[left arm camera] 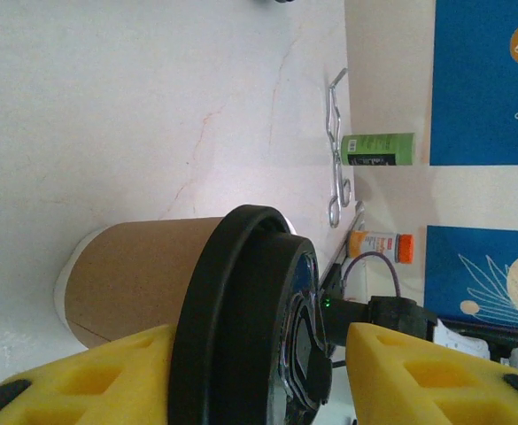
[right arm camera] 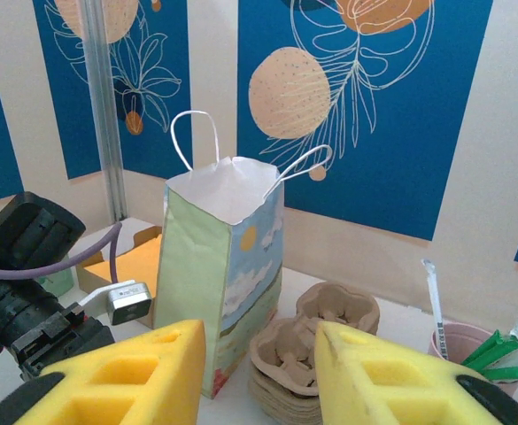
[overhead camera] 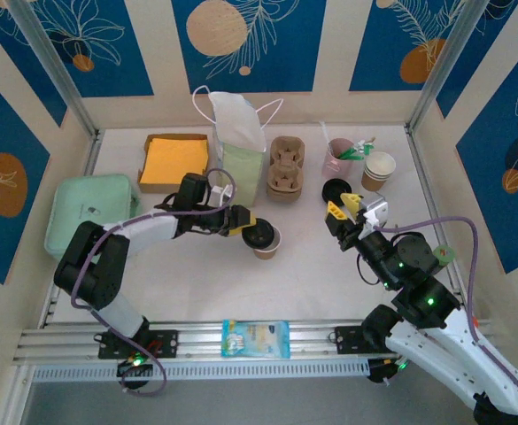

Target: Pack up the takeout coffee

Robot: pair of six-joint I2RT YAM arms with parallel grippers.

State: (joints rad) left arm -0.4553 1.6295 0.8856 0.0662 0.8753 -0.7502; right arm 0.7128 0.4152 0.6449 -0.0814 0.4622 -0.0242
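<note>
Far back on the table, the paper bag (overhead camera: 238,146) stands open-topped, contents unseen. Nearer, the left gripper (overhead camera: 243,223) is at the black lid on the brown coffee cup (overhead camera: 264,239); the right gripper (overhead camera: 345,210) hangs open, holding nothing.

Takeout coffee (overhead camera: 264,239): brown kraft cup, black lid, upright mid-table.
</note>
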